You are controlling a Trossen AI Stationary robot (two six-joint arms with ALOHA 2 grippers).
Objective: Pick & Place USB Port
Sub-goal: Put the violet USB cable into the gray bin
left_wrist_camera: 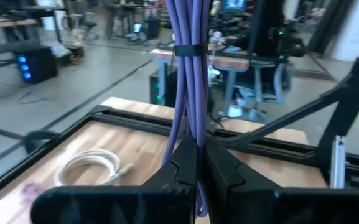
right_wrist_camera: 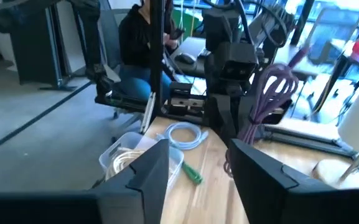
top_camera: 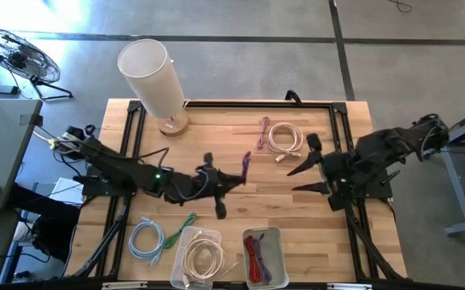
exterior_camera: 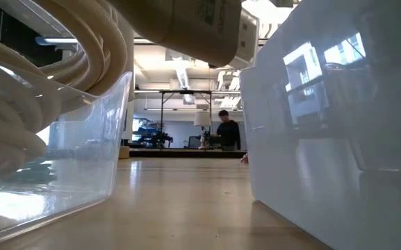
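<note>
Purple USB cable [top_camera: 247, 161] was what the job turned on, and I had it: my left fingers [left_wrist_camera: 198, 163] were pressed together on the bundle, pinching it near one end. From above, the left gripper [top_camera: 236, 175] sat near the middle of the bench [top_camera: 240, 201], and the bundle stuck out of it toward twelve o'clock, a short dark-violet stub. In my left wrist view its long axis ran straight away from the fingers, the strands held by a dark tie [left_wrist_camera: 187, 50] partway along.

The bins lay toward six o'clock of that grip: a clear bin [top_camera: 202, 256] with a cream coil in it, and just beside it, at its three o'clock, a bin with a red cable [top_camera: 262, 256]. I judged the coming move to be a handover from the left gripper to the right, and the left arm was plainly the one to give, holding the cable already.

My right gripper [top_camera: 306, 177] stood off at three o'clock of the bundle, fingers spread, holding nothing and well apart from it.

Each view gave something the others lacked. The overhead one showed the bins and both arms. The right wrist view showed the purple bundle hanging looped from the left gripper, clear of the wood. The low view saw only bin walls and a cream cable up close, with a person far off in the room.
</note>
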